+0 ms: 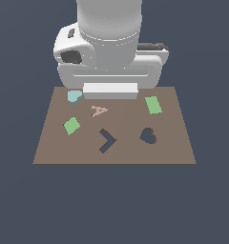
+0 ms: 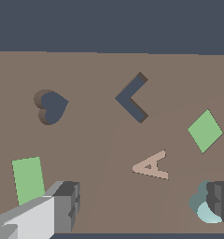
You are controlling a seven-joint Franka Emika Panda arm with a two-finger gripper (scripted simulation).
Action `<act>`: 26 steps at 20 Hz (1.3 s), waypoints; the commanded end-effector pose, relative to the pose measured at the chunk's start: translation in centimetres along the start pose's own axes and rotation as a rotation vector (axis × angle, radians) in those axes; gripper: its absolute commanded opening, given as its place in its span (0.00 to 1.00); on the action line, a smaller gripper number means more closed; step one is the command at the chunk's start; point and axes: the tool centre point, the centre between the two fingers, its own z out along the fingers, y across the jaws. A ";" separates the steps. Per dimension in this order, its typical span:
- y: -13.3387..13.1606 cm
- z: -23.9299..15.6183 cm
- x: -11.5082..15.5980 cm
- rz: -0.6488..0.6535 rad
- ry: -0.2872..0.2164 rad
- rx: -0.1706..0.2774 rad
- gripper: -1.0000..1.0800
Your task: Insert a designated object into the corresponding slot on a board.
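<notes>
the brown board lies flat under the arm, and everything here is placed from it. the pale teal block sits on the board near its far corner on the exterior view's left, close against the base of the arm's big white body. in the wrist view the same block is partly covered by one dark finger pad, which stands right at its edge; whether pad and block touch cannot be told.

the gripper hangs low over the board's far side with its fingers spread wide, one on each side of the wrist view, and nothing is clamped between them. the other finger is near the green rectangle tile.

the heart-shaped slot is cut into the board toward the exterior view's right, well apart from the teal block and with nothing in it. the dark chevron cutout lies near the board's middle, toward its near edge. the pinkish letter a rests between the block and the chevron, and the green square tile lies tilted near the board's edge on the exterior view's left.
</notes>
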 end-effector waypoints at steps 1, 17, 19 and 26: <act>0.0 0.0 0.0 0.000 0.000 0.000 0.96; 5.2 4.1 -3.8 -0.055 0.005 0.005 0.96; 6.5 5.1 -4.7 -0.069 0.006 0.006 0.96; 10.7 8.3 -7.2 -0.110 0.010 0.010 0.96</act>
